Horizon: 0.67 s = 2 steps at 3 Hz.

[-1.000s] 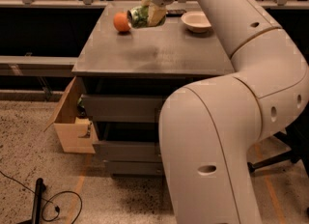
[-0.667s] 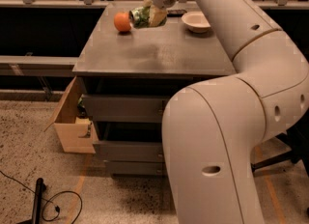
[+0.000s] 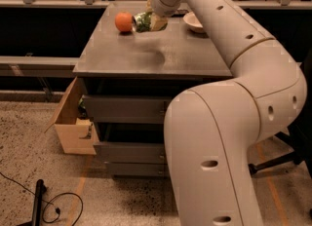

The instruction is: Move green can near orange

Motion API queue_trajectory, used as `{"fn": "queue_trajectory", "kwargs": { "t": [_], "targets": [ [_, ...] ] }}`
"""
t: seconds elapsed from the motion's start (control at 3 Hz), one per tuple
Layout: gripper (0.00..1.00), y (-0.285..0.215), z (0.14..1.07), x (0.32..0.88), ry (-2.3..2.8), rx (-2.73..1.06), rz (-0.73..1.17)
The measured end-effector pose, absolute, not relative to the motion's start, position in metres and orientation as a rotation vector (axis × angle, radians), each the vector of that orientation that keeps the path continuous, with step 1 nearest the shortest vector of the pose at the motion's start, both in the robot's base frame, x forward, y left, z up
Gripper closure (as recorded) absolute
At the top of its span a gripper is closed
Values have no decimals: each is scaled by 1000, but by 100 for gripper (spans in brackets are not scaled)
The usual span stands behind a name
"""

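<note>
The orange [image 3: 124,22] sits on the grey table top [image 3: 161,54] near its far left part. The green can [image 3: 143,21] is held tilted above the table, just to the right of the orange, close to it, with its silver end toward the fruit. My gripper [image 3: 155,21] is at the far side of the table, right at the can; its fingers appear to hold the can's right side. The arm reaches over the table from the right.
A shallow off-white bowl [image 3: 196,22] sits at the far right of the table. Drawers [image 3: 126,108] are below the top. An open cardboard box [image 3: 73,122] stands at the left on the floor. A black cable [image 3: 48,205] lies on the floor.
The can and gripper have stayed next to the orange. The arm has shifted slightly.
</note>
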<state>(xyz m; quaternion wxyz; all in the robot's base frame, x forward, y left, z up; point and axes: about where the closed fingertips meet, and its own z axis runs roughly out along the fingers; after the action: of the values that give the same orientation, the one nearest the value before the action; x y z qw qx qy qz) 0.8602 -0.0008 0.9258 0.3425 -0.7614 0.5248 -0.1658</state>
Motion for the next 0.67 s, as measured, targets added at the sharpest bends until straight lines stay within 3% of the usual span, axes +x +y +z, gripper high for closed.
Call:
{"fn": "queue_trajectory", "kwargs": {
  "t": [0.33, 0.67],
  "targets": [
    [100, 8, 908, 871, 1353, -2004, -414],
    [82, 14, 898, 882, 1355, -2007, -419]
  ]
}}
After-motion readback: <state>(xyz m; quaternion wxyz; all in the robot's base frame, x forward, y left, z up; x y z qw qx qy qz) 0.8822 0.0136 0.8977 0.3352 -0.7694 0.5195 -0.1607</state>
